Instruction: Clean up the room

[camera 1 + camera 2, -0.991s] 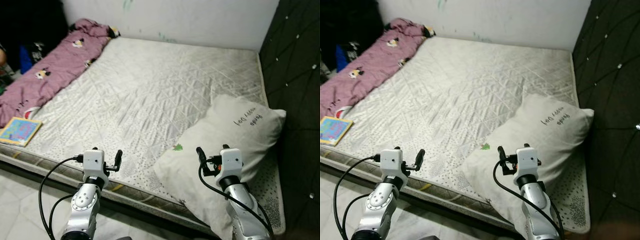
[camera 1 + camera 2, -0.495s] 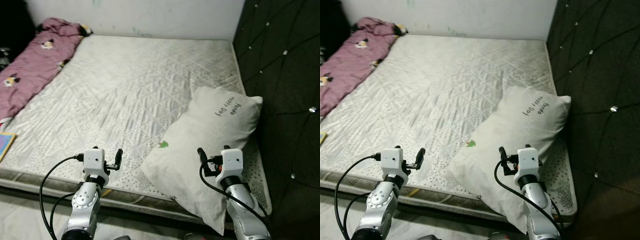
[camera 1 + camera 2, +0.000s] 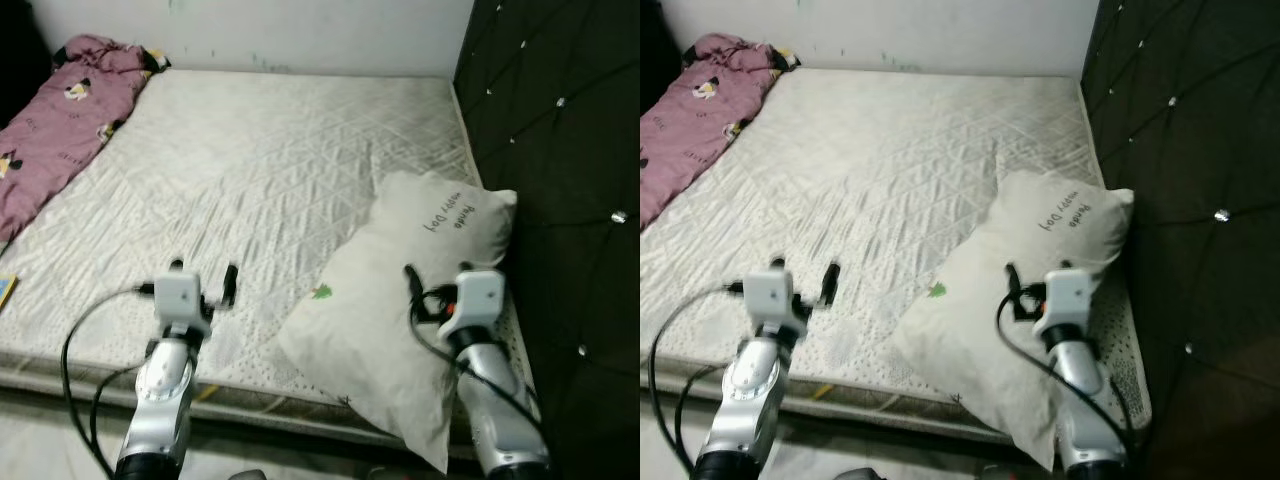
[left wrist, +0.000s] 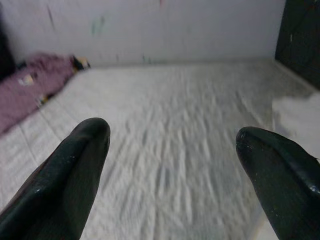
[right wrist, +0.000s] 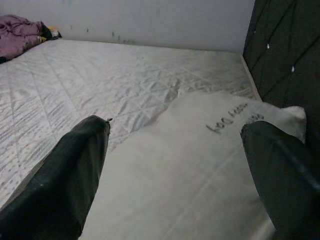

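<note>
A bare quilted grey-white mattress fills the room, its white printed pillow askew at four o'clock beside the dark padded headboard; the right gripper hovers over the pillow, spread and empty like the left gripper, so reaching looks underway and grasping next.

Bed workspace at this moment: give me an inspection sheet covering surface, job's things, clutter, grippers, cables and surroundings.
Surface: bare quilted mattress, wrinkled.
Job's things: white pillow with writing, lying askew at the mattress's right front corner, against the headboard.
Clutter: purple blanket bunched along the far left edge.
Grippers: left gripper open above the mattress front; right gripper open above the pillow; both hold nothing.
Cables: black cables looping along both arms.
Surroundings: dark tufted headboard at right, white wall behind.
</note>
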`<state>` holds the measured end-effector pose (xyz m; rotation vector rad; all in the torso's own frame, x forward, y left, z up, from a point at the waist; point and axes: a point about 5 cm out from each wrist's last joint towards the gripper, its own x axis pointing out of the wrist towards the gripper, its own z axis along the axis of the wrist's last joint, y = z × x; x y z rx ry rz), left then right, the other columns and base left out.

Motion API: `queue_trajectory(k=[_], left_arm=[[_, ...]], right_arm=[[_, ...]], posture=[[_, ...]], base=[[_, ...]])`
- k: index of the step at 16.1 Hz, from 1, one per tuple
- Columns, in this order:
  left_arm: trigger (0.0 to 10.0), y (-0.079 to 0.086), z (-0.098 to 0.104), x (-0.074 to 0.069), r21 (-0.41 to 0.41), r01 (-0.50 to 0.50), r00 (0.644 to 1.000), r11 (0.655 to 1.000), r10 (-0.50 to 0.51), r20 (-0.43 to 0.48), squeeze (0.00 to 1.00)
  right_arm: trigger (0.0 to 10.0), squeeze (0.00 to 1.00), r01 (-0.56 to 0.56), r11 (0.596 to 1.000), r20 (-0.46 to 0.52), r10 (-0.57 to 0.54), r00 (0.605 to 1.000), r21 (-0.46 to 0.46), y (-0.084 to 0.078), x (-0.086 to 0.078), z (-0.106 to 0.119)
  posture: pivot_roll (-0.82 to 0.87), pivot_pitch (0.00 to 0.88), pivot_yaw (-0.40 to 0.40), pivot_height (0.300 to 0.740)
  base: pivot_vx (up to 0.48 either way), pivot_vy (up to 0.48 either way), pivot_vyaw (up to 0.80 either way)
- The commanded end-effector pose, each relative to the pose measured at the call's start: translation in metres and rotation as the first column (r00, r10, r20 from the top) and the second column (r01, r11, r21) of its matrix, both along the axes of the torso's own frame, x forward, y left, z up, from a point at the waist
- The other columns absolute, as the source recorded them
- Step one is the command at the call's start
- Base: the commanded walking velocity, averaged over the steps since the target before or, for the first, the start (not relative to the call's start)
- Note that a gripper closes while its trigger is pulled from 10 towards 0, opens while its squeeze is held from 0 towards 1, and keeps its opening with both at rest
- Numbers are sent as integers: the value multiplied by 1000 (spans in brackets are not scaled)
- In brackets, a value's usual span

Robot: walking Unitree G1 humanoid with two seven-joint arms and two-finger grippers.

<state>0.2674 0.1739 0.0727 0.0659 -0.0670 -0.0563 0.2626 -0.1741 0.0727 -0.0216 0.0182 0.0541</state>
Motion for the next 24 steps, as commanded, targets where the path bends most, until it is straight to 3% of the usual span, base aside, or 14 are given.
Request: queue_trajectory(k=[1,4,8,17,24], left_arm=[[10000,7,6,1,9,-36,999,999,36,9,0],[10000,12,28,11,17,-57,996,998,56,77,0],[10000,22,38,14,18,-113,991,993,112,71,0],[10000,-12,44,15,-18,16,999,1000,-16,43,0],[10000,-11,40,10,-36,-16,1000,999,17,13,0]], right_arm=[[10000,0,-10,1000,31,9,999,22,6,6,11],[10000,0,-12,1000,46,11,999,17,6,12,21],[10000,0,9,1000,46,-9,999,9,-3,20,28],[10000,0,32,999,46,-32,998,14,-4,21,33],[10000,0,15,1000,22,-16,1000,21,3,23,29]], posture=[[-10,0,59,740],[7,0,44,740],[13,0,27,740],[-5,11,49,740],[1,31,33,740]], base=[[0,0,0],[0,0,-731],[0,0,-800],[0,0,-800],[0,0,-800]])
